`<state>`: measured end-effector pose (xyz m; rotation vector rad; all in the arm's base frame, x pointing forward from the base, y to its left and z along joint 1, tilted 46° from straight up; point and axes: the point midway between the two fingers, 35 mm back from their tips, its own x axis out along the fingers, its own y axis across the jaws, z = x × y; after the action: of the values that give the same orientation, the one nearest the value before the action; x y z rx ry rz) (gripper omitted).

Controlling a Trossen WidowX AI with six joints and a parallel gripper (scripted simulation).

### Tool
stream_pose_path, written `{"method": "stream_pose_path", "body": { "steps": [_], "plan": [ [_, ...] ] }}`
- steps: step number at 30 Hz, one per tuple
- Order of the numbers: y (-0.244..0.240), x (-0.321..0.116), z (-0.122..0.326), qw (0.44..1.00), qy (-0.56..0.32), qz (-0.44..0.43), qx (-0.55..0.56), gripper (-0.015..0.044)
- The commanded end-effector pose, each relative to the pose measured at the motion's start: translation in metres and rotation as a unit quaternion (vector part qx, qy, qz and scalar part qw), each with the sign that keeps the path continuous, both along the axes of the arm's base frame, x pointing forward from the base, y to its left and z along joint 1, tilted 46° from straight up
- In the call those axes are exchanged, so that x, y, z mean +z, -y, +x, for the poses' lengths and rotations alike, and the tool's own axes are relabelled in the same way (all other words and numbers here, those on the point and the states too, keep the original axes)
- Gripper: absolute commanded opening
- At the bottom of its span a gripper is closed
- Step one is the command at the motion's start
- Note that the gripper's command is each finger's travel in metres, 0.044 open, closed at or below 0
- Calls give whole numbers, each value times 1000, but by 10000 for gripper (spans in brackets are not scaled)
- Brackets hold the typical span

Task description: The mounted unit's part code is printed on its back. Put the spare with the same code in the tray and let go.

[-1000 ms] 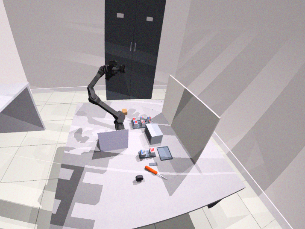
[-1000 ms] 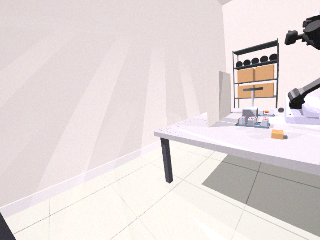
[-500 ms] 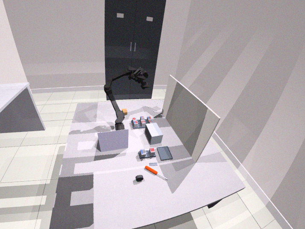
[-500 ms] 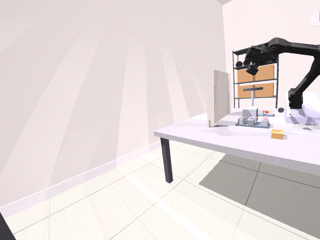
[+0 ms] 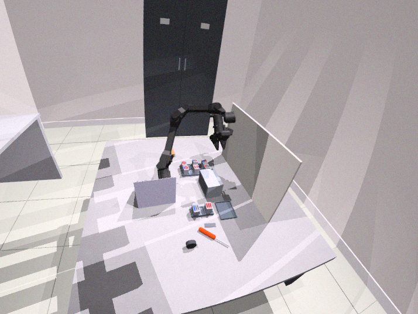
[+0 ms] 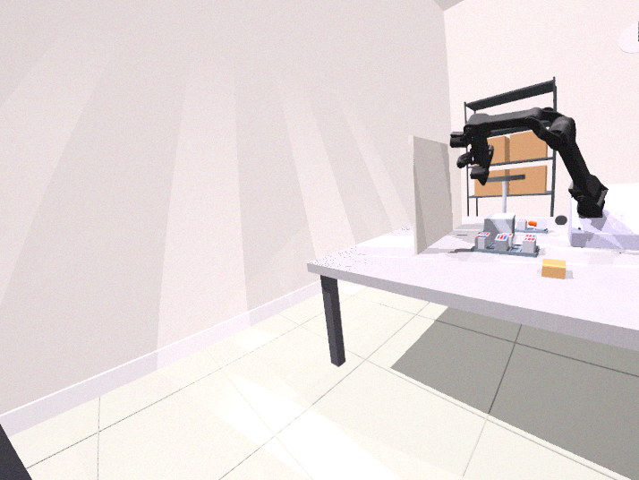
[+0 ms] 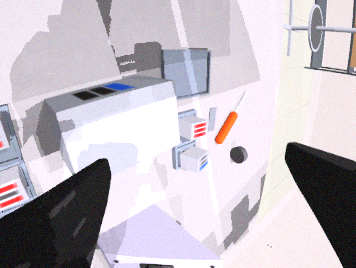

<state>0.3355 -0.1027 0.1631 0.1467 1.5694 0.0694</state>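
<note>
Screen: at your left in the top view a flat pale lavender panel (image 5: 155,191) stands upright on the table (image 5: 270,270), matte and plain.

Far rack: just right of the arm's base a dark holder (image 5: 195,167) carries small grey blocks, each with red or blue stripes on its upper face.

Mounted unit: a boxy grey housing (image 5: 209,182) sits between the two racks; in the wrist view its back (image 7: 106,92) shows the printed code, three marks: black, black, blue.

Near rack: in front of that, a smaller holder (image 5: 201,209) keeps two spares side by side, a blue-striped block (image 5: 195,207) and a red-striped block (image 5: 209,205).

Tray: a shallow, glassy blue-grey rectangle (image 5: 225,210) lies flat just right of the near rack, nothing in it.

Loose tools: an orange-handled screwdriver (image 5: 212,236) and a black puck (image 5: 191,243) lie nearer you.

Gripper: you see it (image 5: 218,142) hanging high above the far rack, beside the tall white board (image 5: 263,161), fingers spread wide and carrying nothing.
</note>
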Motion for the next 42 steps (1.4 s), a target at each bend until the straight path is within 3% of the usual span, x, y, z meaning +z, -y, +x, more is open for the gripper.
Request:
{"method": "stream_pose_path", "body": {
  "steps": [1, 5, 7, 31, 37, 42],
  "plan": [
    [-1, -47, 18, 986, -8, 167, 20, 440],
    [3, -82, 31, 954, 18, 299, 11, 440],
    [4, -87, 33, 947, 25, 319, 8, 440],
    [6, -89, 32, 948, 22, 319, 1, 440],
    [56, -149, -22, 928, -76, 301, -206, 440],
    [81, -193, -80, 869, -158, 282, -374, 440]
  ]
}}
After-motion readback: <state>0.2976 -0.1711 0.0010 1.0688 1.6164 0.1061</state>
